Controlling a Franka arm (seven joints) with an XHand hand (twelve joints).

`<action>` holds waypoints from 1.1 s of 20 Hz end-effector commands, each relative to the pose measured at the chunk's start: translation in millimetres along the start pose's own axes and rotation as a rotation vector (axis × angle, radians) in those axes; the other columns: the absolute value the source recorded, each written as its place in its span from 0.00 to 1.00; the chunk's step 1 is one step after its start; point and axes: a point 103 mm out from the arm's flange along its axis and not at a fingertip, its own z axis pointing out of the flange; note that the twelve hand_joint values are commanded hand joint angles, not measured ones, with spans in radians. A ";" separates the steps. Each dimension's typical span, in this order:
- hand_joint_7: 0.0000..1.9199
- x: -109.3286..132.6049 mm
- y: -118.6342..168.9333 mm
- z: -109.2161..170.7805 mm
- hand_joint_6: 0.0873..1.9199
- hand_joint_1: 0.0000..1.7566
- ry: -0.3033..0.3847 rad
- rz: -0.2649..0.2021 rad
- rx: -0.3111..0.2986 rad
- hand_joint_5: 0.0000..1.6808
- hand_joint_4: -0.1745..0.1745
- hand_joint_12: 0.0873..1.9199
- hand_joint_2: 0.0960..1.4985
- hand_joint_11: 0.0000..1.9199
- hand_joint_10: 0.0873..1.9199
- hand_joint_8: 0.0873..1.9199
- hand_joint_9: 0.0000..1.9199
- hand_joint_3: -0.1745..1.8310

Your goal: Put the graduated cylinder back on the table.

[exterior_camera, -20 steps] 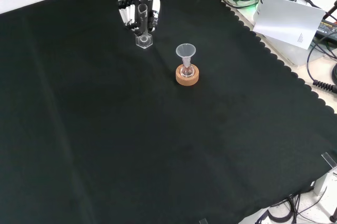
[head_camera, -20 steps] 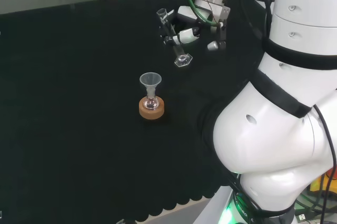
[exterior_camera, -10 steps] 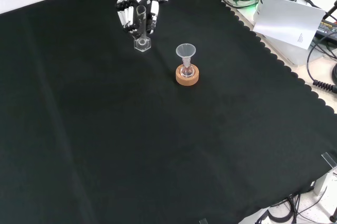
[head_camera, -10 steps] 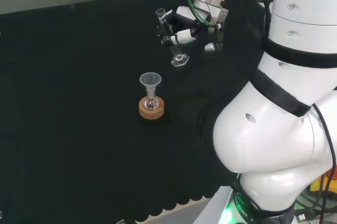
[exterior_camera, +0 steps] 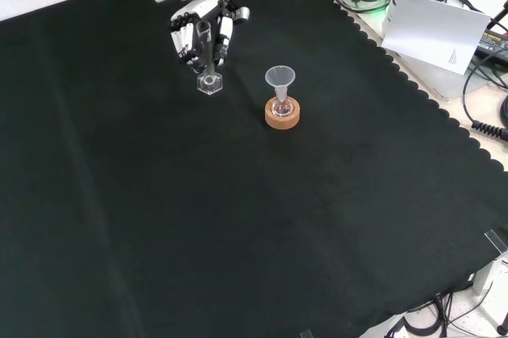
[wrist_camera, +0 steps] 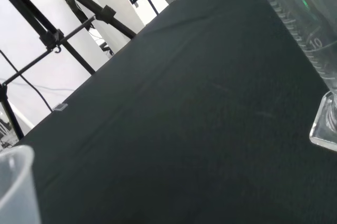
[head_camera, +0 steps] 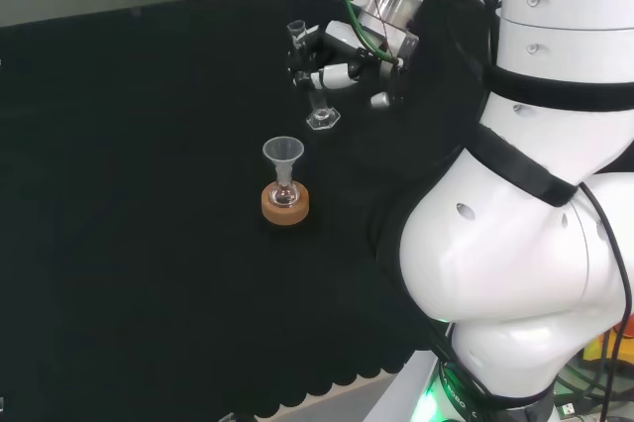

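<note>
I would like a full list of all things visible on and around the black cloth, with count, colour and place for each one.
graduated cylinder: one, clear, held in the hand, near the cloth's far edge in the front view.
funnel: one, clear, standing in a small flask.
flask: one, clear, on the cork ring.
cork ring: one, tan, right of the cylinder in the front view.
black cloth: one, covering the bench.
paper sheet: one, white, off the cloth, upper right in the front view.
arm: one, white, right side of the head view.
hand: one, black and white, curled round the cylinder.

Bench w/ black cloth (exterior_camera: 262, 219) — cork ring (exterior_camera: 282, 117) on it, mid-cloth, w/ funnel-topped flask (exterior_camera: 279, 92).
</note>
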 end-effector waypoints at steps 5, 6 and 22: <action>0.51 -27.5 16.4 19.9 0.52 0.71 0.071 0.015 -0.062 0.57 0.00 0.36 0.73 0.65 0.00 0.51 0.74 0.09; 0.51 -30.3 16.0 21.6 0.52 0.71 0.078 0.022 -0.063 0.57 0.00 0.36 0.73 0.65 0.00 0.51 0.74 0.09; 0.49 -51.9 13.9 30.7 0.56 0.71 0.094 0.042 -0.126 0.54 0.00 0.38 0.75 0.63 0.00 0.55 0.73 0.09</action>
